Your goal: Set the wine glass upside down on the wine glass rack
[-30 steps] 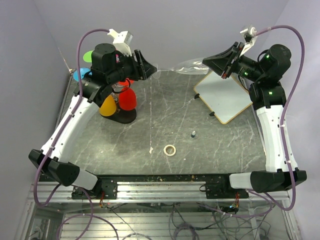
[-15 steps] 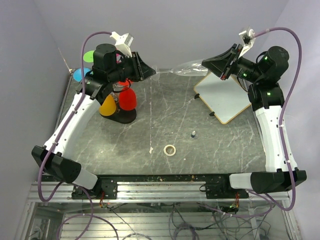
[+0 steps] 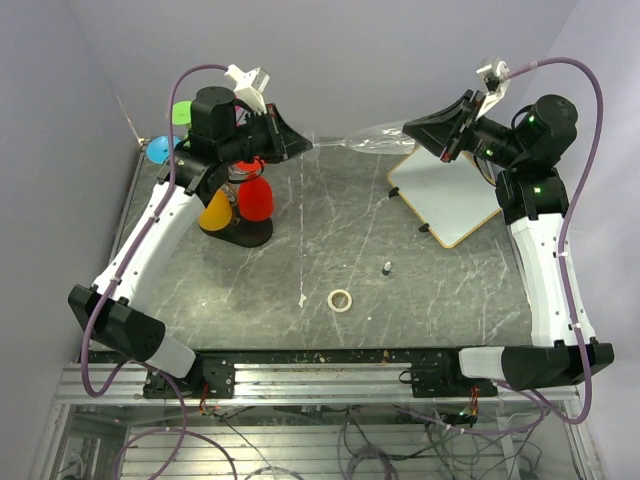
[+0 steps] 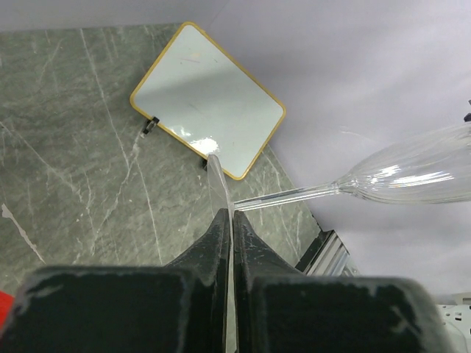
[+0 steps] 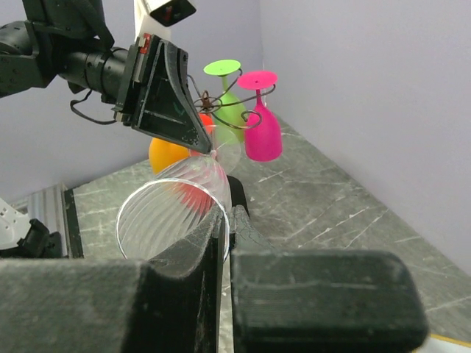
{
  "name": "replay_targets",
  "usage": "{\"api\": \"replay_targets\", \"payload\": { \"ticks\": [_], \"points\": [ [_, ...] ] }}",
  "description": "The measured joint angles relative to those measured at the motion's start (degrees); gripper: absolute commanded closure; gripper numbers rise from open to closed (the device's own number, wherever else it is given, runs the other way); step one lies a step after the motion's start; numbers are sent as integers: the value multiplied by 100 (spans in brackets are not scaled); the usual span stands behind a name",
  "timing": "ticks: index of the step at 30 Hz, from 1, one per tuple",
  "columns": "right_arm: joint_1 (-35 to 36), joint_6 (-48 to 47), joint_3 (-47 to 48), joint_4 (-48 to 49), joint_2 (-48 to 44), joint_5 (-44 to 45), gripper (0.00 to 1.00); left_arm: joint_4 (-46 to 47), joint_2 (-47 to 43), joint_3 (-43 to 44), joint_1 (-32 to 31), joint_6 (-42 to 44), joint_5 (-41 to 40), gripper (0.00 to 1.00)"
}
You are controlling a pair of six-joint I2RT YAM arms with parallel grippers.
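Note:
A clear ribbed wine glass (image 3: 368, 138) hangs level in the air between my two grippers, above the back of the table. My left gripper (image 3: 306, 143) is shut on its thin flat foot (image 4: 218, 182), seen edge-on between the fingers, and the stem (image 4: 287, 196) runs right to the bowl (image 4: 423, 173). My right gripper (image 3: 411, 127) is shut on the bowl's rim (image 5: 176, 209). The wine glass rack (image 3: 244, 232) stands just below my left gripper with red (image 3: 256, 200), orange (image 3: 214, 212), green (image 3: 181, 112) and blue (image 3: 160, 150) glasses hanging on it. A pink glass (image 5: 262, 136) shows in the right wrist view.
A white board with a yellow frame (image 3: 445, 195) lies at the back right, under my right gripper. A tape ring (image 3: 341, 300) and a small dark peg (image 3: 386, 267) sit on the grey marble table toward the front. Purple walls close in behind and at the sides.
My left gripper's jaws have closed onto the glass's foot. The left arm edged slightly right; the right arm and the glass barely moved.

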Motion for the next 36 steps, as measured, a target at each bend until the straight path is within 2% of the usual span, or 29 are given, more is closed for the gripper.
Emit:
{"api": "replay_targets", "payload": {
  "ticks": [4, 10, 19, 21, 24, 30, 36],
  "points": [
    [33, -225, -13, -94, -4, 20, 84, 28, 0, 0, 81, -28, 44, 93],
    [33, -732, -11, -428, -35, 256, 50, 39, 0, 0, 345, -35, 48, 93],
    [31, -1580, 323, -1261, -151, 1335, 33, 111, -33, 0, 815, 295, -118, 93],
    [31, -1797, 326, -1381, -240, 1683, 21, 136, -92, 0, 887, 546, -315, 93],
    [31, -2159, 201, -1416, -352, 2208, 19, 188, -236, 4, 927, 1056, -741, 93],
    [33, -3003, -933, -1318, -533, 3158, 18, 227, -356, 393, 874, 2275, -1661, 93],
    [33, -3508, -2124, -1320, -573, 3209, 17, 264, -354, 815, 431, 3657, -2815, 93]
  ]
}}
